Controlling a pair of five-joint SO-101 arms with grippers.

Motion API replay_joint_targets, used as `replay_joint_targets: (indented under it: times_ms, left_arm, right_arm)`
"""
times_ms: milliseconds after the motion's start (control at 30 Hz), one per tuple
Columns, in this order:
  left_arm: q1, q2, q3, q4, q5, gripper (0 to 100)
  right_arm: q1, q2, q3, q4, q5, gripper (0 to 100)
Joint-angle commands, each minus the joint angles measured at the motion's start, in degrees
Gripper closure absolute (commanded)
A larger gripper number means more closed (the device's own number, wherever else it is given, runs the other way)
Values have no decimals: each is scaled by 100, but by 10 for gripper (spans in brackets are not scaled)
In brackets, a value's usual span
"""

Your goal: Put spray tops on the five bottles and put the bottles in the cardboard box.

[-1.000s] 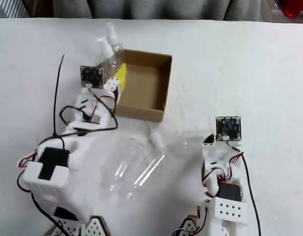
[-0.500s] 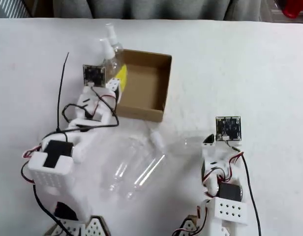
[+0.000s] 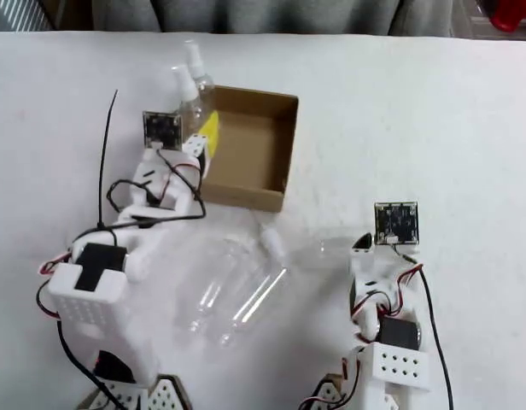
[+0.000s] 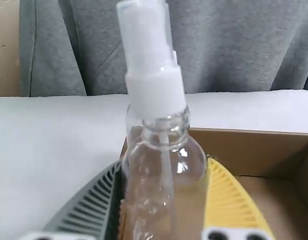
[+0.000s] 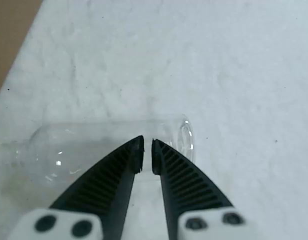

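At the left wall of the cardboard box (image 3: pixel 284 162), the left arm stretches out from the near edge of the tabletop (image 3: pixel 417 102). Its left pincer (image 4: pixel 164 167) pinches an upright clear bottle (image 4: pixel 164 195), fitted with a white spray top (image 4: pixel 151 65), between a grey and a yellow finger. By the near edge, right of the middle, the right arm sits folded low. The right pincer (image 5: pixel 147 150) has its fingers almost pressed together and holds nothing, its tips over a second bottle (image 5: pixel 89 142) lying on its side.

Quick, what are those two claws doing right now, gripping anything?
Left gripper: closed on a bottle with spray top.
Right gripper: jaws closed, holding nothing; a clear bottle lies beyond.
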Motion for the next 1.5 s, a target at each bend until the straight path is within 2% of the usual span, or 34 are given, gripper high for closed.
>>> replay_joint_targets:
  times_ms: [0,500,667,967,1133,1467]
  left_arm:
    - [-57,-31,-237,-149,-62,876]
    - [-154,-66,-185,-149,-62,869]
    - [-154,-48,-176,-62,-62,788]
    - [-215,-75,-193,158,-62,772]
    - [-268,-84,-185,176,-18,697]
    - [-330,-286,-97,176,-18,705]
  right_arm:
    - [66,101,62,-4,70,976]
    - [66,101,62,-4,70,976]
    - [66,101,62,-4,70,976]
    - [66,101,62,-4,70,976]
    - [66,101,62,-4,70,976]
    - [66,101,62,-4,70,976]
